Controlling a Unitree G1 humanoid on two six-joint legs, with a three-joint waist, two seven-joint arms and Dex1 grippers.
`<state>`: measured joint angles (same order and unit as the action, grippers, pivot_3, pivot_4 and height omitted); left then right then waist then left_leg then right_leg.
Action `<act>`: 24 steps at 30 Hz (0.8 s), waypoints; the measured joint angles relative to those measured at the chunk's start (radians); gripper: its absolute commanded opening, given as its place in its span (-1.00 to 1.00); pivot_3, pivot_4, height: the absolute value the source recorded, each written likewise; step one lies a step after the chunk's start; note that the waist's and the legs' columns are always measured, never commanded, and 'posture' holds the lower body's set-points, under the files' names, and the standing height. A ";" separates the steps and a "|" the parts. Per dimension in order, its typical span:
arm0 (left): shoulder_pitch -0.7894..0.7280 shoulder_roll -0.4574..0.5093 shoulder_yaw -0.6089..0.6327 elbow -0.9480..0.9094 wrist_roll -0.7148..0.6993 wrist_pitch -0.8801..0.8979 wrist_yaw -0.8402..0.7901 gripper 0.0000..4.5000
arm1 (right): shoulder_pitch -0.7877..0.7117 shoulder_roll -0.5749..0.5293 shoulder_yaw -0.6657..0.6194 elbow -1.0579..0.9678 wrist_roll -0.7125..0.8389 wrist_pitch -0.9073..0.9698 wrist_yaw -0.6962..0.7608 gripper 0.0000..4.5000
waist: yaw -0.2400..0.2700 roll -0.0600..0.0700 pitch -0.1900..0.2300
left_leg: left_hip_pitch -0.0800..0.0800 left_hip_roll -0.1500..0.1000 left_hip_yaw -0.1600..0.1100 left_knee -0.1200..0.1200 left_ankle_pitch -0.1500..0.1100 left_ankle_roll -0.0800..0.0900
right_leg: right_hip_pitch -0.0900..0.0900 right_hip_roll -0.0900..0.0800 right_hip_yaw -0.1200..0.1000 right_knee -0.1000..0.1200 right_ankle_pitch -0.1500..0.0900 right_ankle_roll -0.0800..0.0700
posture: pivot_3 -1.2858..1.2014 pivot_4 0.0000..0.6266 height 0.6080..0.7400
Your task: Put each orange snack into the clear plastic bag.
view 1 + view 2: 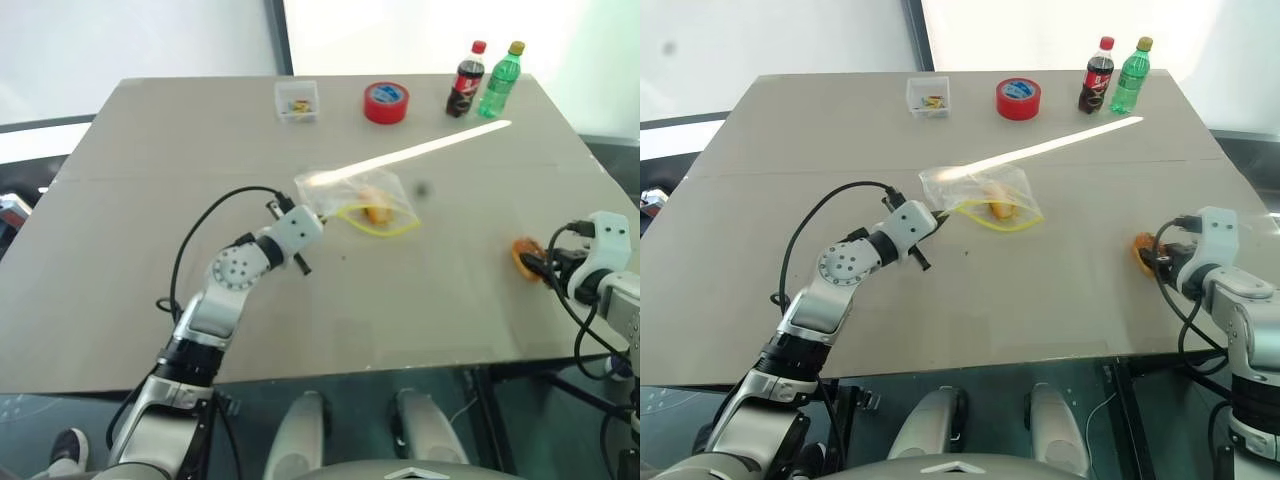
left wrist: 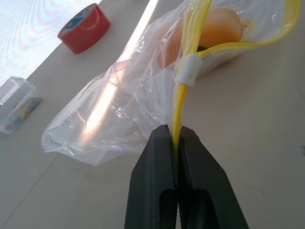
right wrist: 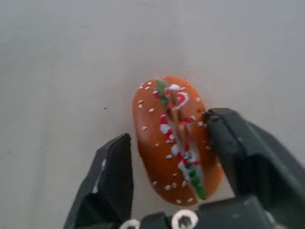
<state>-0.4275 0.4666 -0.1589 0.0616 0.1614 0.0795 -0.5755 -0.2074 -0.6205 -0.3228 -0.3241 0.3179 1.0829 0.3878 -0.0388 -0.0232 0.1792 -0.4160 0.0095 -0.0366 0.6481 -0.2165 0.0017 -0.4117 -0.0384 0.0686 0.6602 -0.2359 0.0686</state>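
While closing on the loose snack [image 3: 176,143]: right gripper [image 3: 167,152] straddling it on the table [image 1: 150,250] near the right edge, one finger touching its side, the other a sliver off, jaws part-way shut; finish squeeze across the narrow width, centred, before lifting. Left gripper [image 2: 177,138] clamped on yellow seal strip [image 2: 183,71] of the bag [image 1: 360,200], mid-table; other snack [image 2: 217,28] already inside. Keep mouth held open; watch for slipping on glossy surface

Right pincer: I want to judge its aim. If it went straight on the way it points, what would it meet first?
The orange snack on the table, probably. It already lies between the right pincer's two fingers, one finger at its side, a gap at the other.
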 measured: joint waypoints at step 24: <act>-0.009 -0.024 -0.008 0.009 0.002 0.000 0.008 -1.00 | -0.214 0.053 0.438 -0.119 0.059 -0.310 0.242 -0.60 | 0.003 0.000 0.000 | 0.000 0.001 -0.001 0.001 0.000 0.000 | 0.000 0.001 0.000 0.000 0.000 0.000 | 0.03 -0.52 1.00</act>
<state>-0.4366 0.4421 -0.1667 0.0704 0.1631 0.0798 -0.5674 -0.4214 -0.5675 0.1147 -0.4428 0.3766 0.7726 0.6295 -0.0359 -0.0232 0.1793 -0.4163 0.0101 -0.0374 0.6491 -0.2165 0.0017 -0.4117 -0.0375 0.0681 0.6602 -0.2359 0.0685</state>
